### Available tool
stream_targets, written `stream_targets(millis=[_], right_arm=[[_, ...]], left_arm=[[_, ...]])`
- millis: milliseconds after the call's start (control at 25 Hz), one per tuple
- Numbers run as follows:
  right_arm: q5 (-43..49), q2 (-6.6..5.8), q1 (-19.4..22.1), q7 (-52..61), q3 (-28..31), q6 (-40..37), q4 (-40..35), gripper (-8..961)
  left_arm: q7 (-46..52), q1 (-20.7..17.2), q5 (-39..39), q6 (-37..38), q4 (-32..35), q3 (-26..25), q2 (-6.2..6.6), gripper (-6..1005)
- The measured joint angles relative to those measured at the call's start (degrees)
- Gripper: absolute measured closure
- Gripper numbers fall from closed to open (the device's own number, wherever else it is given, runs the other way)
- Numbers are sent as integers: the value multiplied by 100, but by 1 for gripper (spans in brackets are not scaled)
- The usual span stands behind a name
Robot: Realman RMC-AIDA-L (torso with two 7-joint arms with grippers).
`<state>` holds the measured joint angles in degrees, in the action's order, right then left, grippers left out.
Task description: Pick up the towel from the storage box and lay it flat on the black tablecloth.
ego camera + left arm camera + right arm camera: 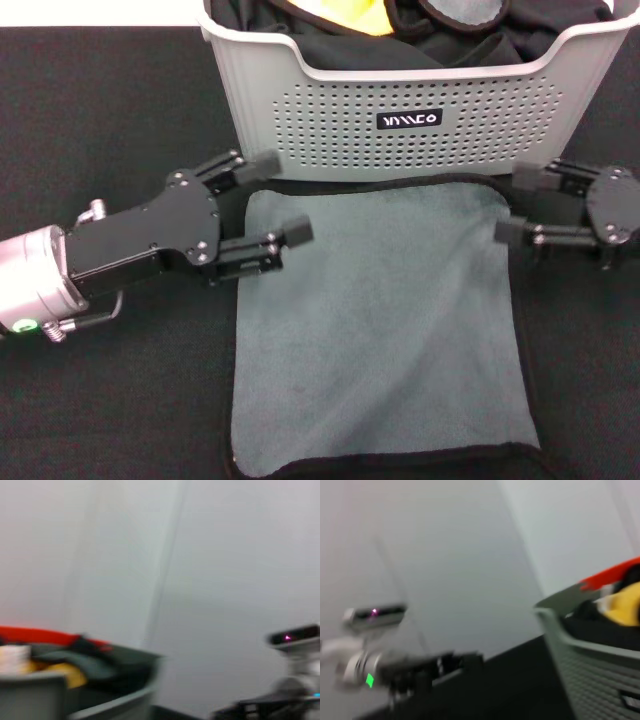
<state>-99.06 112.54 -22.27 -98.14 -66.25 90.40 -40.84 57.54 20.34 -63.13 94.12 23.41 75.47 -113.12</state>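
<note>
Left gripper (pixel 270 198): fingers (pixel 296 233) spread apart, nothing between them. The two black tips sit at the towel's (pixel 380 330) far-left corner; one tip overlaps the grey-teal cloth just inside the left edge, the other lies just beyond the far hem, close to the front wall of the storage box (pixel 420 120). Neither tip touches the cloth.

Right gripper (pixel 515 205): fingers (pixel 510 231) likewise parted and empty. They sit at the towel's far-right corner, one tip just beside the right edge of the cloth, the other slightly farther from it and near the box's front wall.

Between the two sets of fingers, the towel lies spread flat with its grey-teal face up and its thin black hem visible along the far, right and near edges. The far hem runs just in front of the box. The near-left corner shows a slight curl.

Beyond the fingers, the storage box stands upright, its perforated front and black label facing the robot. Inside are bunched black cloths (pixel 470 45), a patch of bright yellow fabric (pixel 355 15) and a grey-teal piece (pixel 470 12) at the far rim.

Under everything lies the black tablecloth (pixel 100 120), extending past both arms.

The left wrist view shows the box (pixel 120 700) with its contents, a pale wall and the other arm low in the distance. The right wrist view shows the box corner (pixel 590 665), the tablecloth (pixel 510 680) and the left gripper (pixel 445 665) farther off.
</note>
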Motion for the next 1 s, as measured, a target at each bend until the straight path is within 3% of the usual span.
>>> stream_targets(millis=[240, 680, 1000], right_arm=[[1015, 249, 58, 34, -147, 20, -1680, 77], [1298, 255, 74, 17, -477, 128, -2649, 81], [1385, 265, 144, 7, -726, 167, -3055, 82]], left_arm=[[387, 57, -374, 468, 361, -25, -28, 125], [425, -114, -400, 492, 304, -30, -147, 125], [431, -118, -406, 694, 328, -18, -109, 125]])
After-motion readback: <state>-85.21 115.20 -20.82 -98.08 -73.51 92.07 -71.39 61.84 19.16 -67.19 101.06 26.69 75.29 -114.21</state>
